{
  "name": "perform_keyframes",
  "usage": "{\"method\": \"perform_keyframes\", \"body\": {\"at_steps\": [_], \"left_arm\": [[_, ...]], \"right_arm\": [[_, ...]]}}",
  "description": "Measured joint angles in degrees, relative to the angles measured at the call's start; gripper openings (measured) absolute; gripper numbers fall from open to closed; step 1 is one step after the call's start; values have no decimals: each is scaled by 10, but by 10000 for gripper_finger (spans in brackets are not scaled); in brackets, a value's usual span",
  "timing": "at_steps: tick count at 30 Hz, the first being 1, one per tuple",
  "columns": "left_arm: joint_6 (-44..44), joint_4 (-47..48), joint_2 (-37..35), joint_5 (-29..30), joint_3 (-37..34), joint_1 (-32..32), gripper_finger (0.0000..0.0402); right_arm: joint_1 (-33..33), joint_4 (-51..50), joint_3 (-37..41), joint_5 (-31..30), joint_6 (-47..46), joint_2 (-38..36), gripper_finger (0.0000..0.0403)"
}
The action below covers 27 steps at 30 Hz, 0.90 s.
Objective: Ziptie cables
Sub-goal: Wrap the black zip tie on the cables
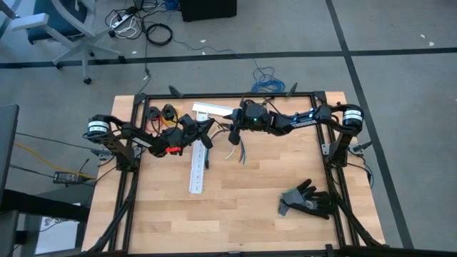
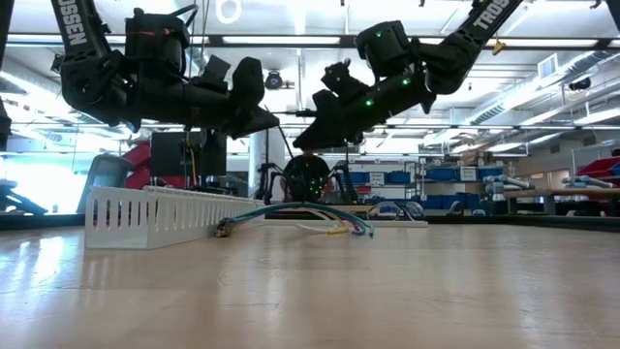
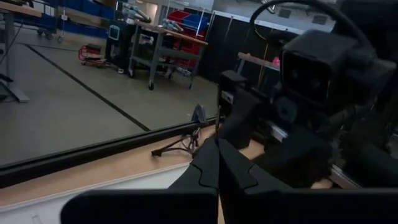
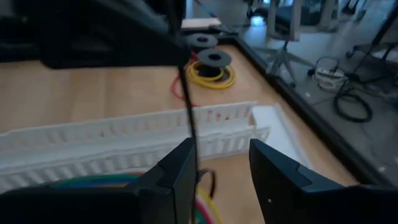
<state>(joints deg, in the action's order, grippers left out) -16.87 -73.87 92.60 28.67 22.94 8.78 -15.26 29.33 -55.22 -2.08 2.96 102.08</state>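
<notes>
The cables (image 1: 237,146) lie as a loose bundle on the table, arching up from it in the low view (image 2: 300,208); their ends show under the right wrist camera (image 4: 93,182). My left gripper (image 1: 206,133) hovers above the table, shut (image 3: 217,167). The ziptie (image 4: 187,106) is a thin black strap hanging down from it, right beside one finger (image 4: 180,165) of my right gripper. My right gripper (image 4: 221,152) is open and hovers over the cables, facing the left one (image 2: 320,109). I cannot tell whether its finger touches the strap. My left gripper is shut on the ziptie near its upper end (image 4: 181,68), and the strap hangs straight down below the fingers, clear of the table. The gripper's own dark body hides the exact place of contact.
One white slotted duct (image 1: 198,168) lies lengthwise under the left gripper, and another (image 1: 212,110) lies near the far edge. Black wire spools (image 1: 161,112) and a yellow coil (image 4: 210,76) sit far left. A black glove (image 1: 307,200) lies near right. Bare wood fills the near half.
</notes>
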Motion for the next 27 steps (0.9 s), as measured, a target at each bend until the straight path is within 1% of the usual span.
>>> {"method": "perform_keyframes", "body": {"at_steps": [6, 11, 14, 19, 27], "left_arm": [[-2, -1, 0, 0, 0, 0, 0], [-2, 30, 0, 17, 0, 0, 0], [-3, 30, 0, 21, 1, 0, 0], [-3, 27, 0, 21, 11, 0, 0], [1, 44, 0, 22, 19, 0, 0]], "right_arm": [[14, -2, 2, 3, -1, 22, 135], [14, 8, 0, 3, -4, 13, 132], [13, 3, 0, 2, -3, 13, 132], [11, -6, 0, 1, -7, 40, 132], [11, 13, 0, 0, -3, 47, 112]]}}
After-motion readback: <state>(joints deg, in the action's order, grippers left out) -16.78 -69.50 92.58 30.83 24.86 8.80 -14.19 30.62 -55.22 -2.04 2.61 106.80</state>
